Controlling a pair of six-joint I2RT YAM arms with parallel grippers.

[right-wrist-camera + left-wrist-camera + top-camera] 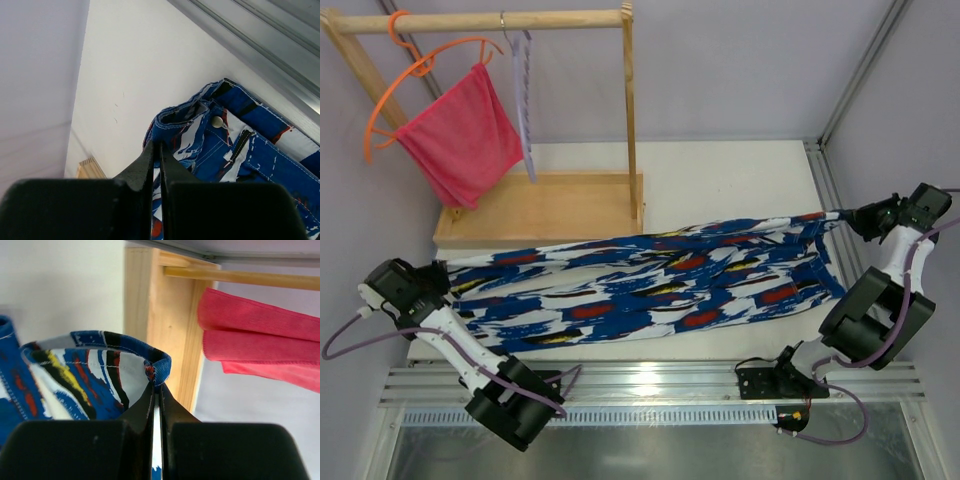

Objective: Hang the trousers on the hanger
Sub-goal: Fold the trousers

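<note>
Left gripper [442,272] and right gripper [847,213] pinched shut on opposite ends of the trousers [650,290], stretched across mid-frame; hold taut and level when lifting toward the hanger [525,100], upper left.

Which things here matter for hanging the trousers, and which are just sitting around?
Job: trousers; pale hanger; left gripper and right gripper, jaws shut on opposite ends of the trousers.
Lying about: orange hanger; pink-red cloth draped on it; wooden rack.
</note>
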